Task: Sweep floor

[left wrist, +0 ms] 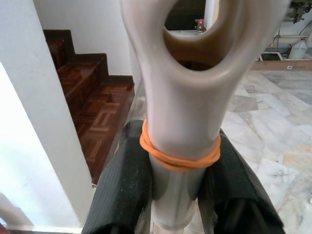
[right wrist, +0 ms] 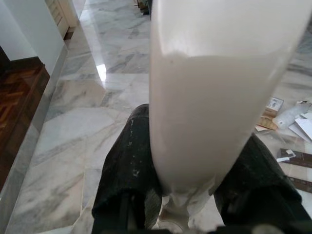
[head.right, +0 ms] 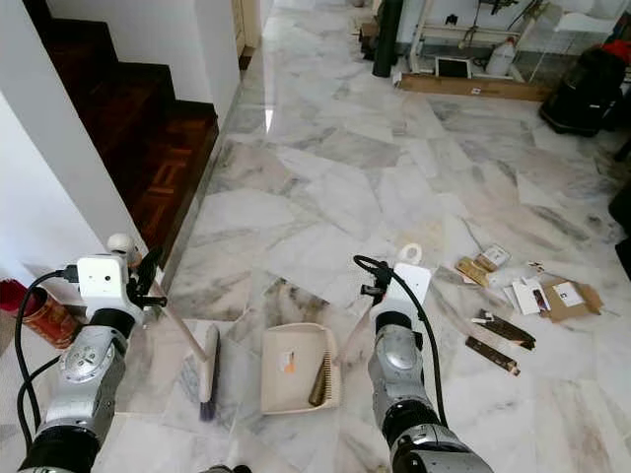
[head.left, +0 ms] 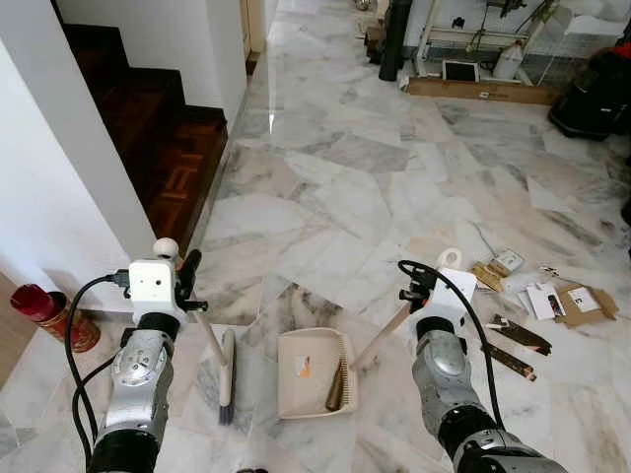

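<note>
While clamped in the left pincer (left wrist: 178, 195), the broom (head.left: 219, 360) slants floorward.

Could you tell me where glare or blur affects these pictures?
Left eye view: sharp, with a bright glare patch on the marble floor by the stairs. Left wrist view: the brush handle is soft, too close to focus. Right wrist view: the dustpan handle is a washed-out blur between the fingers.

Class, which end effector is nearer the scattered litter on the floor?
Right. The right end effector, holding the dustpan, is beside the litter; the left end effector, holding the broom, is across from it.
</note>
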### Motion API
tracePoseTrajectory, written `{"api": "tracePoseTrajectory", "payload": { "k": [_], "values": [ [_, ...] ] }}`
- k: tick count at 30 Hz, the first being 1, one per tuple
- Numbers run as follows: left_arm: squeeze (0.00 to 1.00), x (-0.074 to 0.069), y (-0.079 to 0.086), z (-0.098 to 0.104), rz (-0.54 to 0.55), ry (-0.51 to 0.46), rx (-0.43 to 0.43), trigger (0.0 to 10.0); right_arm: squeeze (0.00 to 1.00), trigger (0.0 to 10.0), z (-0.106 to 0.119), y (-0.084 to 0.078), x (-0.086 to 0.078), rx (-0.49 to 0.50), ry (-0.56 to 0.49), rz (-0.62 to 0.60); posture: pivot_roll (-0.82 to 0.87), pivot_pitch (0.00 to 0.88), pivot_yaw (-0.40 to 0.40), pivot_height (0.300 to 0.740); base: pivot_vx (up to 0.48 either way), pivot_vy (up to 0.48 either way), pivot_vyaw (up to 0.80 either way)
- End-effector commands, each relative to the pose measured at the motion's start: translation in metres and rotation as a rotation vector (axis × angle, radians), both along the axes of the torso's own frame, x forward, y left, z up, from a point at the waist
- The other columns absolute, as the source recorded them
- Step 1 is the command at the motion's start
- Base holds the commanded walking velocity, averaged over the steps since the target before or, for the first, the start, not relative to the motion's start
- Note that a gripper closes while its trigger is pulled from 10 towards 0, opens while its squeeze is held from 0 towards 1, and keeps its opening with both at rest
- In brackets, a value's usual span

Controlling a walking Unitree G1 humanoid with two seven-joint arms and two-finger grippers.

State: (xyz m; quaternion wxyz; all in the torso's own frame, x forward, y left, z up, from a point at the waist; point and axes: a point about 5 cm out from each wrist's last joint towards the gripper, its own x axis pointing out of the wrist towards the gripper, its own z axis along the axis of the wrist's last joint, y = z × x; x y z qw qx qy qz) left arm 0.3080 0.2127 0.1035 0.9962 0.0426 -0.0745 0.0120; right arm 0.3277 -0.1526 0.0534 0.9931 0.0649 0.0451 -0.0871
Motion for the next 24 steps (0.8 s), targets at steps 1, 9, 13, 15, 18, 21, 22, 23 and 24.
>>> {"api": "tracePoseTrajectory", "payload": {
  "k": [1,9,13,15,18,21,22,23,24],
  "values": [
    [0.00,0.0013,0.0002,0.0080,-0.001,-0.044,0.014,10.0,0.00,10.0,0.0150,-0.0033,0.0061,0.004,-0.082,-0.015,0.12,0.039,-0.031,0.740,0.000,0.000,0.00],
    [0.00,0.0015,-0.0017,0.0039,-0.001,-0.019,0.030,10.0,0.00,10.0,0.0170,-0.0003,0.0088,-0.002,-0.077,-0.007,0.12,0.050,-0.032,0.740,0.000,0.000,0.00],
    [0.00,0.0027,-0.0018,0.0023,0.009,-0.002,0.063,10.0,0.00,10.0,0.0177,0.0012,0.0099,-0.015,-0.072,0.000,0.12,0.055,-0.032,0.740,0.000,-0.108,0.00],
    [0.00,0.0029,-0.0020,0.0021,0.010,-0.001,0.062,10.0,0.00,10.0,0.0178,0.0015,0.0101,-0.019,-0.071,0.002,0.12,0.055,-0.032,0.740,0.000,-0.431,0.00],
    [0.00,0.0026,-0.0023,0.0017,0.009,0.000,0.054,10.0,0.00,10.0,0.0173,0.0014,0.0096,-0.020,-0.071,0.003,0.12,0.064,-0.034,0.740,0.000,-0.440,0.51],
    [0.00,0.0028,-0.0030,0.0012,0.006,0.003,0.052,10.0,0.00,10.0,0.0161,0.0005,0.0089,-0.019,-0.066,0.001,0.12,0.064,-0.034,0.740,0.000,-0.424,0.53],
    [0.00,0.0028,-0.0033,0.0013,0.005,0.003,0.051,10.0,0.00,10.0,0.0160,0.0004,0.0088,-0.019,-0.066,0.001,0.12,0.070,-0.034,0.740,0.000,-0.368,0.44],
    [0.00,0.0027,-0.0038,0.0013,0.004,0.002,0.049,10.0,0.00,10.0,0.0160,0.0003,0.0087,-0.018,-0.066,0.001,0.12,0.070,-0.034,0.740,0.000,-0.330,0.43],
    [0.00,0.0027,-0.0038,0.0013,0.004,0.002,0.049,10.0,0.00,10.0,0.0160,0.0003,0.0087,-0.018,-0.066,0.001,0.12,0.070,-0.034,0.740,0.000,-0.330,0.43]
  ]
}}
